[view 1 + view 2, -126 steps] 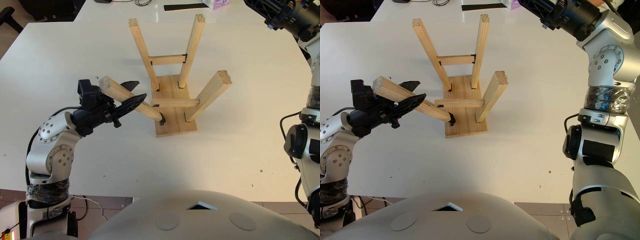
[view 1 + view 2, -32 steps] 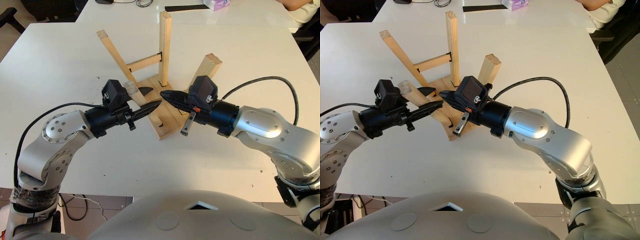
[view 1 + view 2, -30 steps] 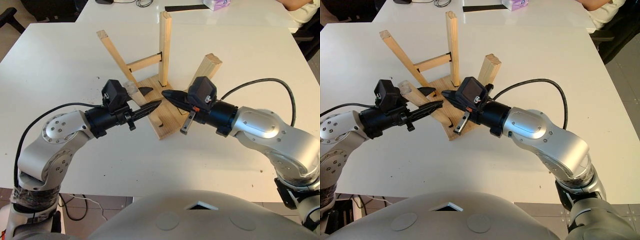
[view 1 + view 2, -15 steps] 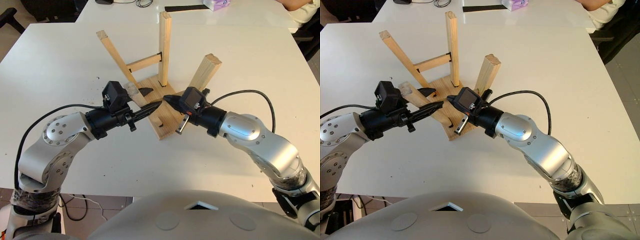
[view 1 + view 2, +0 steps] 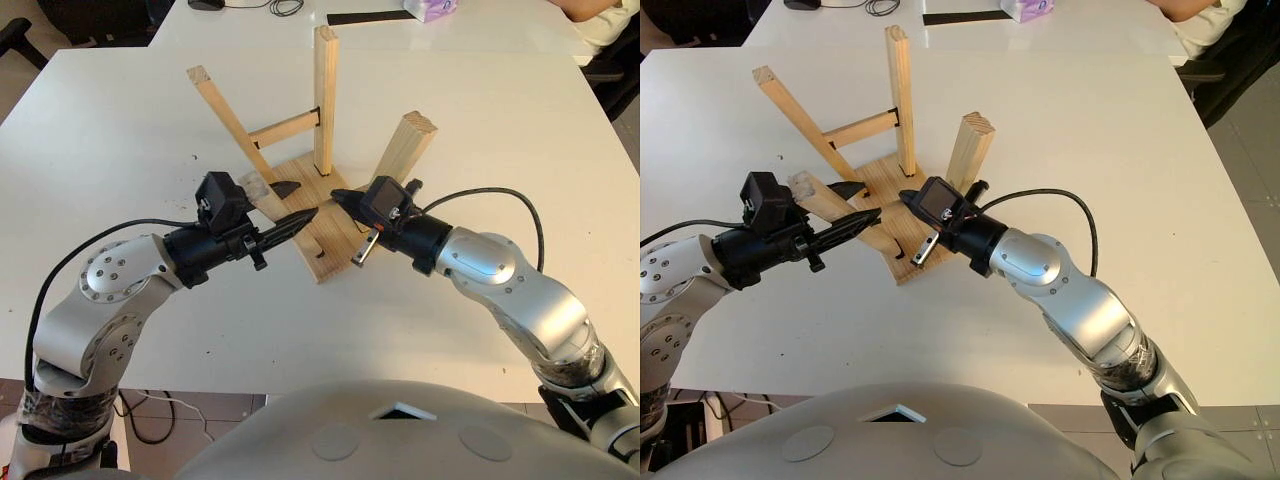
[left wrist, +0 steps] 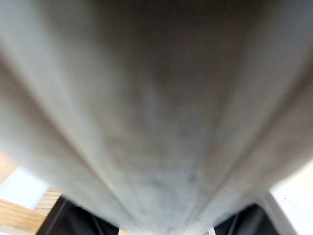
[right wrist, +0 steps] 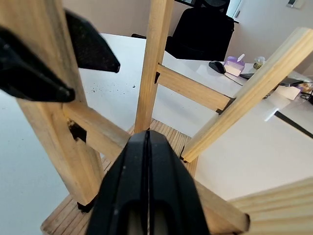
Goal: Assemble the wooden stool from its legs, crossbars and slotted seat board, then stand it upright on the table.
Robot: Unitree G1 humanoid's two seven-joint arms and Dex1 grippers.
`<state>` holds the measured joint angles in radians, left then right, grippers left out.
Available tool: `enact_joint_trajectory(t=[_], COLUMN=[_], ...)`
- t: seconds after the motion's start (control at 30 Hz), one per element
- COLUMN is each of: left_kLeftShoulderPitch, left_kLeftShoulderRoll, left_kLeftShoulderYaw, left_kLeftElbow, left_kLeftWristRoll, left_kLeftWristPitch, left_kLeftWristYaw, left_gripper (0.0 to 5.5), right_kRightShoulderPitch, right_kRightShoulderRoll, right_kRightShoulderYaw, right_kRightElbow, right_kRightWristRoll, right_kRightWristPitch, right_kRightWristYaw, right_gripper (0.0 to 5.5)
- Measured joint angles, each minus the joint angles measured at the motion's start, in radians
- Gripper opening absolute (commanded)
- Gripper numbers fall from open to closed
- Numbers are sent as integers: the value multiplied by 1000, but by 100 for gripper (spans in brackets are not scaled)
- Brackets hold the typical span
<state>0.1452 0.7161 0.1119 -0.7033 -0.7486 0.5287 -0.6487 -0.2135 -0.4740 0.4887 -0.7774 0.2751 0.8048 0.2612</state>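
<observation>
- The stool (image 5: pixel 322 170) is upside down; its seat board (image 5: pixel 323 260) lies flat on the table (image 5: pixel 500 130), and the legs (image 5: pixel 324 100) rise from the seat board, some of them splayed outward; a far crossbar (image 5: pixel 285 127) joins the two legs over the seat board's far edge, and a low crossbar (image 7: pixel 100 137) runs just above its near half.
- Likeliest failure: the near-left leg (image 5: pixel 820 203) leans well out from the seat board's near-left corner; a pull or twist along that lean would probably lever it out of its slot, or spring the low crossbar from its notch.
- Second risk: nothing pins the seat board down; a sideways shove on any leg could slide or tip the whole frame, and the loose-looking joints might open.
- Third risk: both arms' tips sit close together above the seat board's near half; a small misjudged move could knock one into the other, or into the low crossbar.
- The turn to upright is not yet done; lifting by one splayed leg would likely pull the frame apart, so the legs want squaring first.
- The left gripper (image 5: pixel 304 200) pinches the near-left leg, one finger on each side, near its free upper end, well above the seat board.
- The right gripper (image 7: pixel 147 137) has its fingers pressed together with nothing between them; its tip hangs above the seat board's middle, just beside the low crossbar; whether it touches the wood I cannot tell.
</observation>
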Motion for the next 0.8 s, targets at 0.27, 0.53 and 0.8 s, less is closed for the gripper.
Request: enact_joint_trajectory(t=[0.27, 0.53, 0.8], left_kLeftShoulderPitch=[10, 19, -9], left_kLeftShoulderRoll=[-1, -5, 1], left_kLeftShoulderYaw=[0, -8, -24], left_kLeftElbow=[-2, 0, -7], left_kLeftWristRoll=[6, 20, 16], left_kLeftWristPitch=[-14, -31, -5], left_kLeftWristYaw=[0, 3, 19], left_gripper=[204, 204, 204], right_kRightShoulderPitch=[-69, -11, -13], right_kRightShoulderRoll=[159, 24, 84], right_kRightShoulderYaw=[-137, 36, -8], right_kRightElbow=[-8, 32, 30], right_kRightWristRoll=[67, -63, -51], right_kRightWristPitch=[23, -15, -7], right_kRightWristYaw=[-13, 46, 67], right_gripper=[0, 0, 0])
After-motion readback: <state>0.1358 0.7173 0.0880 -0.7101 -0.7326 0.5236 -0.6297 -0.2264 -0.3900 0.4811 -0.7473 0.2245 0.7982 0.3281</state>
